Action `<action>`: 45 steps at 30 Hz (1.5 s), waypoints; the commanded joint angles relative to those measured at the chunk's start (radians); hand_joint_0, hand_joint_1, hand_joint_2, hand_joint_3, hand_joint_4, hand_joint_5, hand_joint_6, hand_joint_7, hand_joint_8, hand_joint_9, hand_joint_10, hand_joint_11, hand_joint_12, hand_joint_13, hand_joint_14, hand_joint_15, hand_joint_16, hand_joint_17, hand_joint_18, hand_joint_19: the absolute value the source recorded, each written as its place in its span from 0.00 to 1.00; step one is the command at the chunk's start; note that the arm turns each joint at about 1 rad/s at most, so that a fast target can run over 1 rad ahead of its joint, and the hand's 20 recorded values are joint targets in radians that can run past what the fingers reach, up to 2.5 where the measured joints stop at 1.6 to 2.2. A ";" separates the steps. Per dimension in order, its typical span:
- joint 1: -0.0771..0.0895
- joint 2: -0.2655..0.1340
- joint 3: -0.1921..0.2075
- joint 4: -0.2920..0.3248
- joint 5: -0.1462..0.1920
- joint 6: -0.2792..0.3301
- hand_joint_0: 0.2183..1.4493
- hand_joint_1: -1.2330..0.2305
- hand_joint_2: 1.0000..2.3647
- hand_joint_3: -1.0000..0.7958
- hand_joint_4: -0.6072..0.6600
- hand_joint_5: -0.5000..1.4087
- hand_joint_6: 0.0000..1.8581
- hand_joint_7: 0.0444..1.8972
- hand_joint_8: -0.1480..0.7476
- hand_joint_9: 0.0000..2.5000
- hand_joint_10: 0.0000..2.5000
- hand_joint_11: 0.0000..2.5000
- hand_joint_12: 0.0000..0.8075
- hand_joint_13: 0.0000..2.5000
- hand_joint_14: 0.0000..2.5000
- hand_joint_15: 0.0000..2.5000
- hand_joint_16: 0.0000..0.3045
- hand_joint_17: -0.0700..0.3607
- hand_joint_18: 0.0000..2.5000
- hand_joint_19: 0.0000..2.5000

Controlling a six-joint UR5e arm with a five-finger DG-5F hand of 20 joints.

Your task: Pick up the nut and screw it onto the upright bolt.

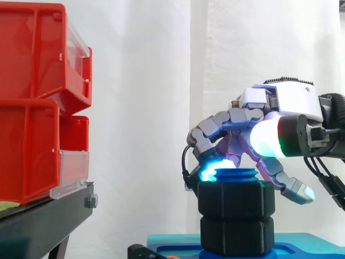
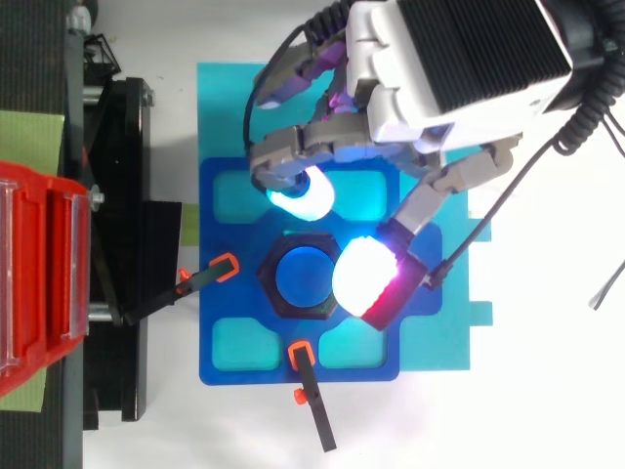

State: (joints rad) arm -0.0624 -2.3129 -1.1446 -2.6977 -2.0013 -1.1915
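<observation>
A blue upright bolt [image 2: 303,276] rises from a blue base plate [image 2: 234,342]. Two black hex nuts sit stacked on it: an upper nut [image 1: 237,199] and a lower nut [image 1: 237,234]. The bolt's threaded top [image 1: 237,175] pokes just above the upper nut. My hand [image 1: 280,102] comes in from the right and hovers over the stack. Its curled fingers reach down around the upper nut, with one glowing fingertip [image 1: 210,168] at the nut's top left rim and another [image 2: 366,274] clear of its right rim. From above, the nut's black hexagon [image 2: 276,293] shows partly under the pads.
Red bins [image 1: 32,108] on a black stand [image 1: 43,221] stand to the left. Two black clamps with orange tips [image 2: 223,268] [image 2: 301,354] hold the base plate, which lies on a teal mat [image 2: 225,107]. White surface lies to the right and front.
</observation>
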 commanded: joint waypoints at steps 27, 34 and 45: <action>0.003 0.000 -0.010 0.009 -0.021 0.010 0.14 0.64 0.00 0.28 0.64 0.17 0.27 0.38 0.54 0.38 0.00 0.07 0.55 0.21 0.00 0.00 0.21 0.50 0.19 0.03; 0.021 0.001 -0.035 0.012 0.002 0.021 0.14 0.67 0.00 0.28 0.63 0.17 0.27 0.37 0.53 0.33 0.00 0.05 0.56 0.19 0.00 0.00 0.22 0.51 0.15 0.02; 0.033 0.000 -0.035 -0.004 0.002 0.026 0.16 0.62 0.00 0.28 0.68 0.19 0.27 0.45 0.55 0.36 0.00 0.09 0.54 0.20 0.00 0.00 0.21 0.49 0.16 0.04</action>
State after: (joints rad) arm -0.0325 -2.3130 -1.1794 -2.6941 -1.9988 -1.1661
